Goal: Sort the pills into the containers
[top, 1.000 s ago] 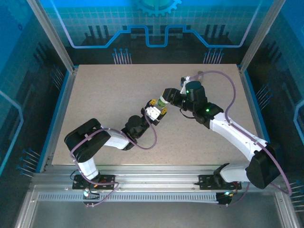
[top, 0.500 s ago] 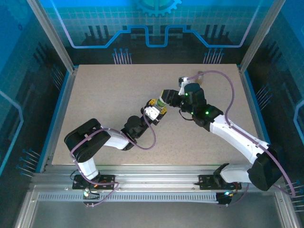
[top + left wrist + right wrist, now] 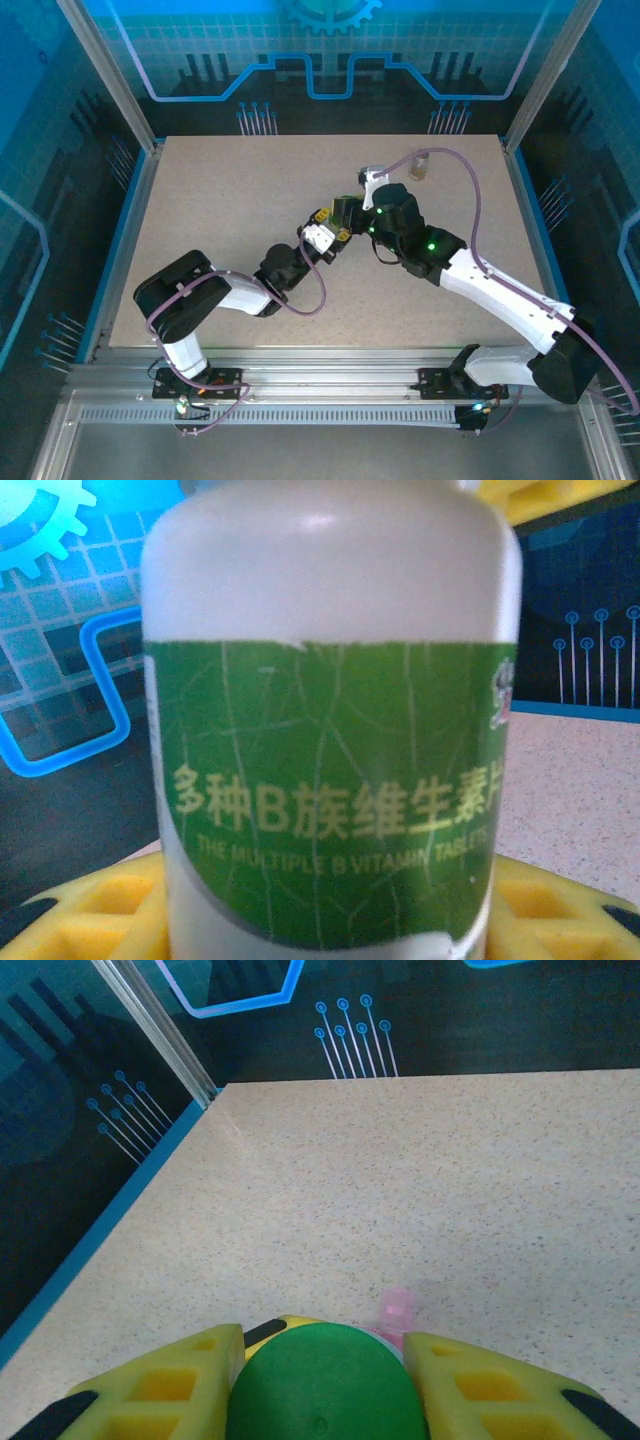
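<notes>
Left of the white bottle [image 3: 330, 730], left gripper [image 3: 322, 237] jaws clamp its body, holding it over mid worktop [image 3: 230, 200]. On the bottle's top, right gripper [image 3: 325, 1355] jaws sit closed against the green cap [image 3: 325, 1390]. Just beyond the bottle: bare worktop. Far right of the bottle, well apart: brownish vial [image 3: 420, 165] on the worktop. Reads as the uncapping step. Cap on, no pills moved, so sorting is nearly all ahead.
</notes>
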Available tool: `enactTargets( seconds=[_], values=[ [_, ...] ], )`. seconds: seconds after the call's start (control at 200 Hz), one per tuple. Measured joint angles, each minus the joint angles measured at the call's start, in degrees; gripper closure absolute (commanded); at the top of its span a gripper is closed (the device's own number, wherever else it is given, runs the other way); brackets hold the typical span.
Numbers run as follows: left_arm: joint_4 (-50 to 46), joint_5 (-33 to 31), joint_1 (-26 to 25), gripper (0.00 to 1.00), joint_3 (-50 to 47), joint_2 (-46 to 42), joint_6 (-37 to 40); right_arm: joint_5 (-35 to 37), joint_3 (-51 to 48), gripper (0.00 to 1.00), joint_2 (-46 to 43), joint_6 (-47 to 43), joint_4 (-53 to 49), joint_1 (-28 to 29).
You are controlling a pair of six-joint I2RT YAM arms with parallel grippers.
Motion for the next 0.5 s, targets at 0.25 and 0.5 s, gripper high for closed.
enactTargets(
  seconds=[0.25, 0.5],
  values=[
    [-2.3, 1.9, 0.0, 1.0, 0.9, -1.0, -0.3, 4.1, 3.5, 1.0, 0.3, -4.4, -5.7, 1.4],
    [-7.2, 2.8, 0.0, 1.0, 1.4, -1.4, -0.3, 9.9, 6.1, 1.0, 2.4, -11.3, -10.4, 2.2]
  ],
)
